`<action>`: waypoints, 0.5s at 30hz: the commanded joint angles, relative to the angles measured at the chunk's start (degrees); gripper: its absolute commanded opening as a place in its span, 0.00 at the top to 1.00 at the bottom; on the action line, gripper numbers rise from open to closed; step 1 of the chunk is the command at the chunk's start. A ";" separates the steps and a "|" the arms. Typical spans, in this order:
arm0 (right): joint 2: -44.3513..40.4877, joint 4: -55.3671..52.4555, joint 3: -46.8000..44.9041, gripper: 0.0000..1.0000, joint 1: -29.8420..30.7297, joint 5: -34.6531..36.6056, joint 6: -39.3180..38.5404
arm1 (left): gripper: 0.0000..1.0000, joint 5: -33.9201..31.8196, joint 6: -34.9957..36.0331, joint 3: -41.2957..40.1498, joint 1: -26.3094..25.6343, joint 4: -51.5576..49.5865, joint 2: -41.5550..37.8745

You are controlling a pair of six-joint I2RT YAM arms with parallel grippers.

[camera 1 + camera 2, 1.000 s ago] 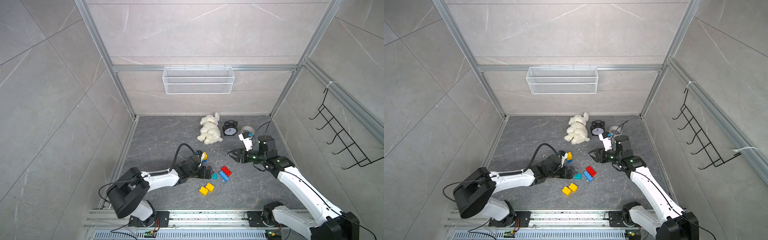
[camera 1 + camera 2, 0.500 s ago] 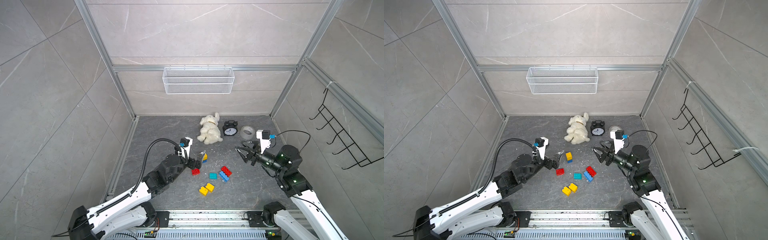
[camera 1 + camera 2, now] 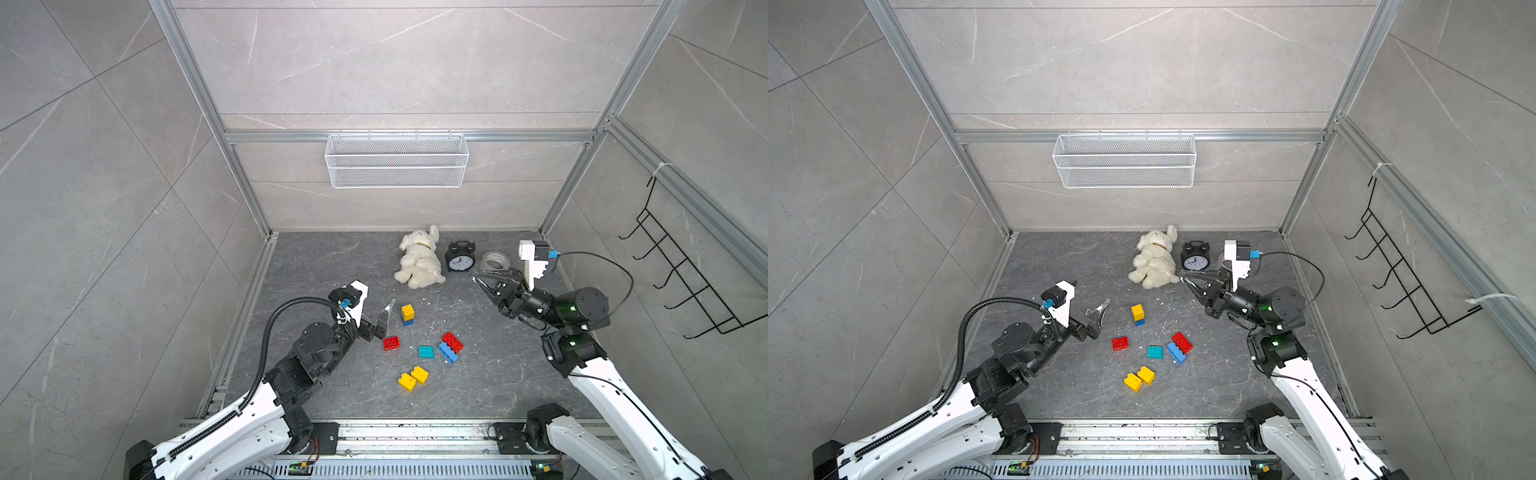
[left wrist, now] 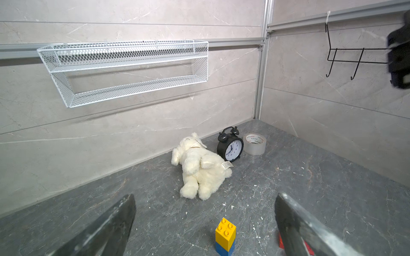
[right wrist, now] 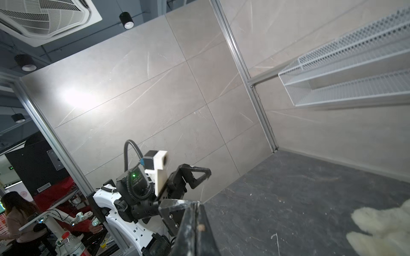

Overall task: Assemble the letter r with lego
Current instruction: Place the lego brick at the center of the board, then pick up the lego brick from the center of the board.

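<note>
The lego lies loose on the dark floor in both top views. A yellow brick stands stacked on a blue one. Nearby are a small red brick, a teal brick, a red brick against a blue one, and two yellow bricks. My left gripper hangs open and empty, just left of the stack. Raised near the clock, my right gripper is shut on nothing.
A white plush toy, a black alarm clock and a tape roll sit along the back of the floor. A white wire basket hangs on the back wall. A black hook rack is on the right wall.
Both arms have lifted and drawn back from the bricks. The small red brick now lies uncovered on the floor. My right gripper's jaws have gone from open to shut.
</note>
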 commanded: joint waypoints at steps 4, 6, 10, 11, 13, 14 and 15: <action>-2.28 -4.27 5.95 1.00 0.27 -3.35 -6.69 | 0.03 -0.71 2.54 1.38 0.24 1.87 0.87; -3.07 -3.95 5.56 1.00 0.26 -4.01 -6.66 | 0.09 -0.46 3.21 1.48 0.29 1.65 0.94; -5.19 -17.66 6.38 1.00 0.22 -1.58 -13.40 | 0.19 -0.52 3.39 1.76 0.37 0.85 1.35; -5.36 -25.02 7.43 1.00 0.22 0.81 -16.08 | 0.23 -0.60 3.13 2.14 0.33 0.09 1.73; -4.68 -38.37 9.68 1.00 0.24 5.88 -21.22 | 0.27 0.28 2.74 4.00 0.26 -3.57 3.22; -3.79 -44.39 10.61 1.00 0.31 8.34 -23.69 | 0.28 1.31 2.76 5.33 0.33 -6.43 4.46; -2.81 -49.67 11.05 1.00 0.35 11.93 -25.31 | 0.31 2.39 2.62 6.90 0.37 -9.13 6.07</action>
